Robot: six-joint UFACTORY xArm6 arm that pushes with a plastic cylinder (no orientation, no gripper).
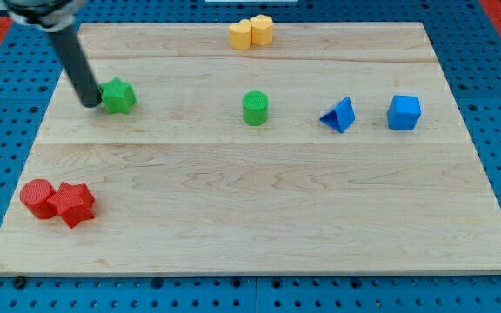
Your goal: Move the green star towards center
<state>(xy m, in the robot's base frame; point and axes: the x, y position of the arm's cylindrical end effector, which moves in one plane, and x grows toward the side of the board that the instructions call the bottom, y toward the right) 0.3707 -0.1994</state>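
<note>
Green star (119,96) lies flat on the worktop (259,217), in the upper left quarter, near the left edge and well short of centre. My tip (91,103) stands at the star's left side, touching it or just shy of touching (the gap cannot be resolved); the rod leans up toward the view's top left. No hand is fitted to this arm, so whether one is apart or together cannot be told; there is only the rod.

To the star's right the boards run bare as far as the green cylinder (255,109), which sits close to centre, slightly above it. Further right on the same row, a blue wedge (340,115) and then a blue cube (404,112), apart from each other and near the right edge.

At the top edge, two yellow blocks (250,32) stand touching, shapes not fully made out. In the lower left, a red cylinder (37,198) and a red star (75,204) touch, close to the left edge.

The lower middle and lower right of the worktop carry nothing. No containers are on the worktop. Blue pegboard (494,52) surrounds it.
</note>
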